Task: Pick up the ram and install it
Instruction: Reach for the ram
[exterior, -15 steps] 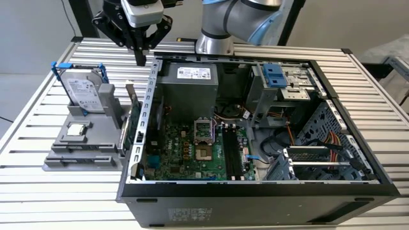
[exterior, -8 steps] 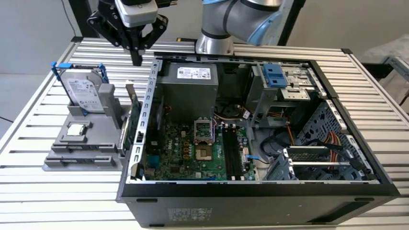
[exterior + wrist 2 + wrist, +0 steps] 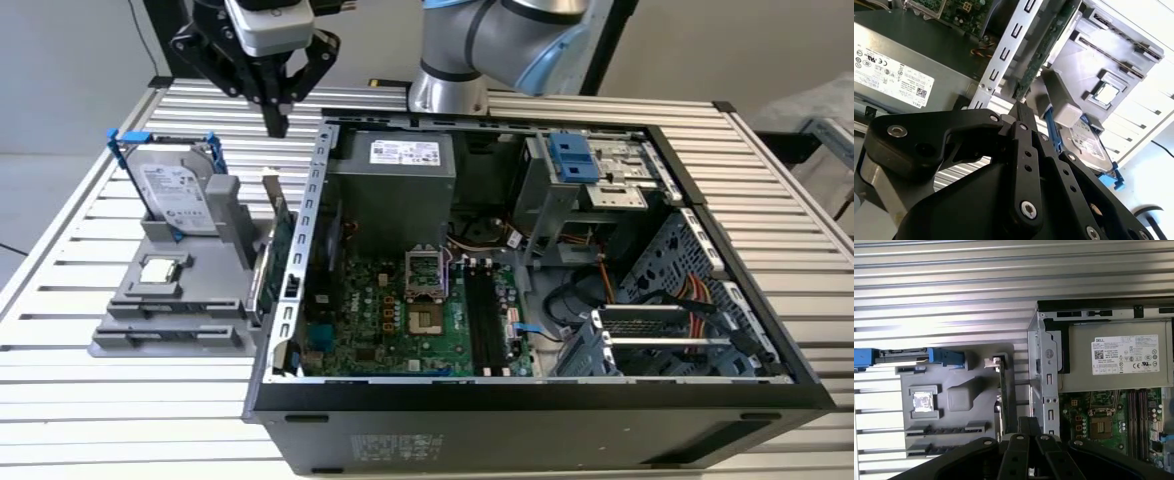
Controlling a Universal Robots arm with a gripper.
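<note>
Gripper (image 3: 1027, 421) linkage sits closest to the lens in both wrist views, with the fingers drawn together to a single tip and nothing held between them. Ram (image 3: 280, 245) noted in the two long holders at the front of the grey fixture (image 3: 174, 322), not yet installed. In the exterior view the ram lies at about 7 o'clock from the fingertips, apart from them. Its long axis runs roughly 9 to 3 o'clock, across the direction of the case wall. Hard drive (image 3: 174, 190) and processor both stand at about 12 o'clock of the ram. Judgement: the tip is behind and to the right of the ram, not over it.
</note>
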